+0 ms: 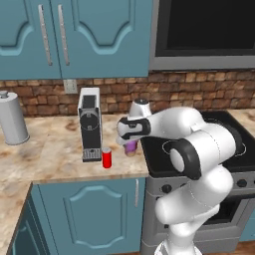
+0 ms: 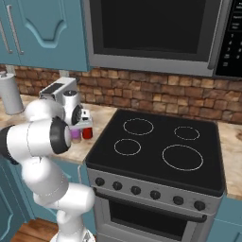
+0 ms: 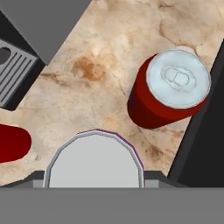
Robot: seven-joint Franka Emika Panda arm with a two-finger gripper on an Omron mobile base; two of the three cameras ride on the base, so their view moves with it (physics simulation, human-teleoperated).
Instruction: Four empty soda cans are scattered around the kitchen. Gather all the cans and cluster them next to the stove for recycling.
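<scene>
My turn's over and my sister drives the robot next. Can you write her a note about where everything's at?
Tool: shut on the purple soda can, low over the counter just left of the stove; can't tell if it's set down yet.
Near red soda can: upright beside the stove's edge.
Far red soda can: upright in front of the coffee machine.
Done: two red cans on the counter by the stove.
Left: release the purple one, fetch the fourth.

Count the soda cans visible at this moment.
3. A purple can in the gripper beside the stove; a red can standing on the counter by the stove's edge; another red can in front of the coffee machine. A fourth may be hidden.
</scene>
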